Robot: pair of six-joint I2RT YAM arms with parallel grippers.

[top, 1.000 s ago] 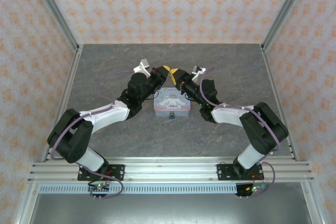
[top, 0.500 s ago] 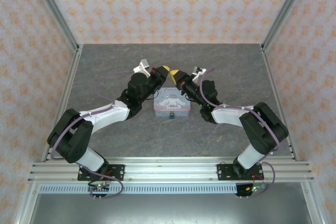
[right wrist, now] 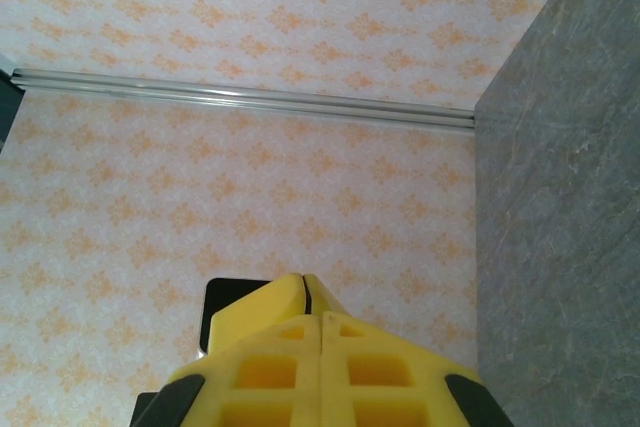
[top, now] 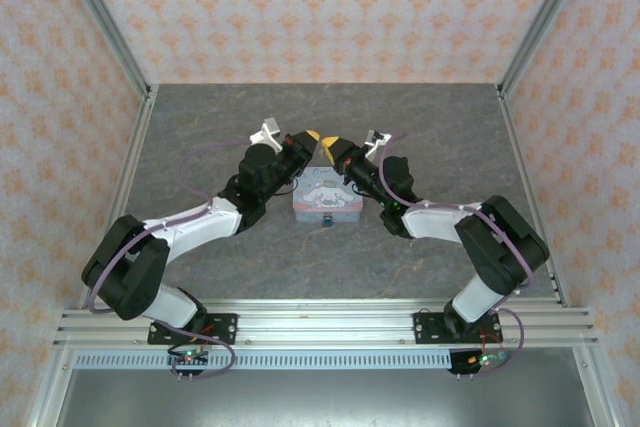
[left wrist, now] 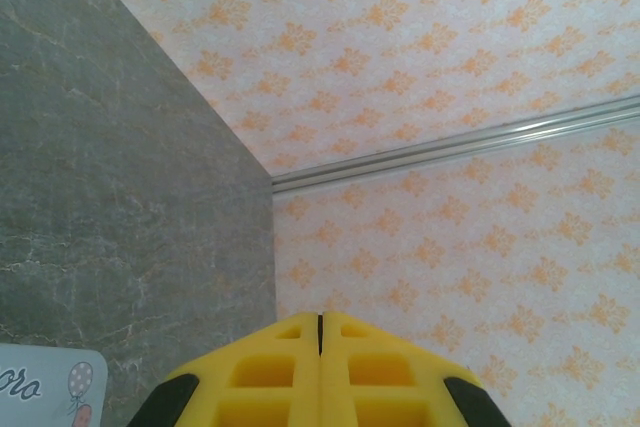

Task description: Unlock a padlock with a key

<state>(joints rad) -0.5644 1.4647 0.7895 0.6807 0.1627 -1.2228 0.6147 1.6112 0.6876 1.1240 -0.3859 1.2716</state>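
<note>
Centrally, padlock [top: 328, 219] at tin [top: 325, 193] front, axis unclear, left hand [left wrist: 320, 323], right hand [right wrist: 306, 289] both closed.

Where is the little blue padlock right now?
In the top view, the padlock sits at the near edge of the tin box, about centred between left and right.

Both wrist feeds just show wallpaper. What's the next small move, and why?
Probably tilt the left claw down and draw it back toward the padlock, which sits at the near edge of the tin box. Both it and the right claw are shut and aimed at the wall from above the tin's far edge.
</note>
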